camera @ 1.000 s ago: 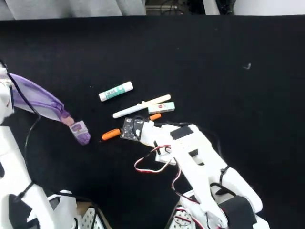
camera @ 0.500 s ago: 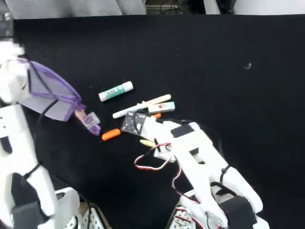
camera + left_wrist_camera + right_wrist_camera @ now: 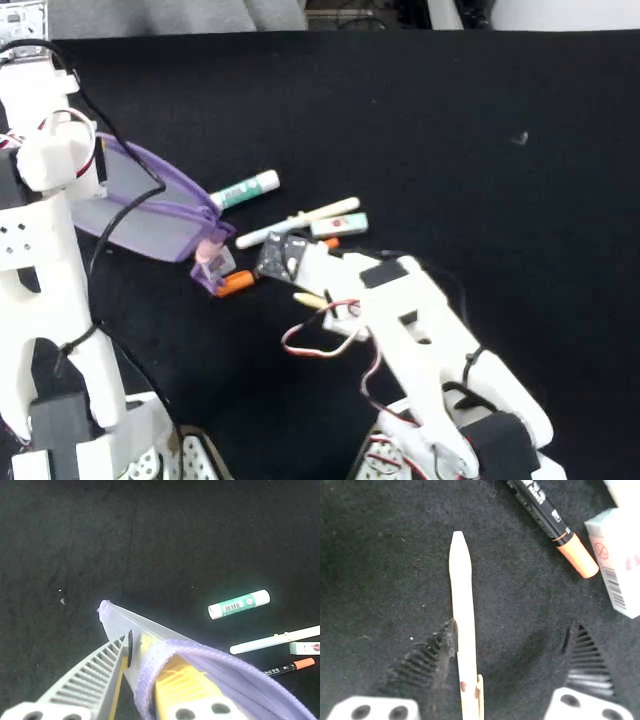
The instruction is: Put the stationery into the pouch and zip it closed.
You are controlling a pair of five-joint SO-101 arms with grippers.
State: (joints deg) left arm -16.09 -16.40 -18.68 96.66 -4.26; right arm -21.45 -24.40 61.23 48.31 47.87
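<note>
One purple pouch (image 3: 150, 225), rim pinched in the left hand (image 3: 135, 650). Loose on the black surface (image 3: 480, 180): one glue stick (image 3: 243, 190), one white pen (image 3: 298, 222), one eraser (image 3: 338, 226), one orange-tipped marker (image 3: 540, 515), and one cream pen (image 3: 461, 610) lying inside the right hand (image 3: 512, 630), which is spread wide
</note>
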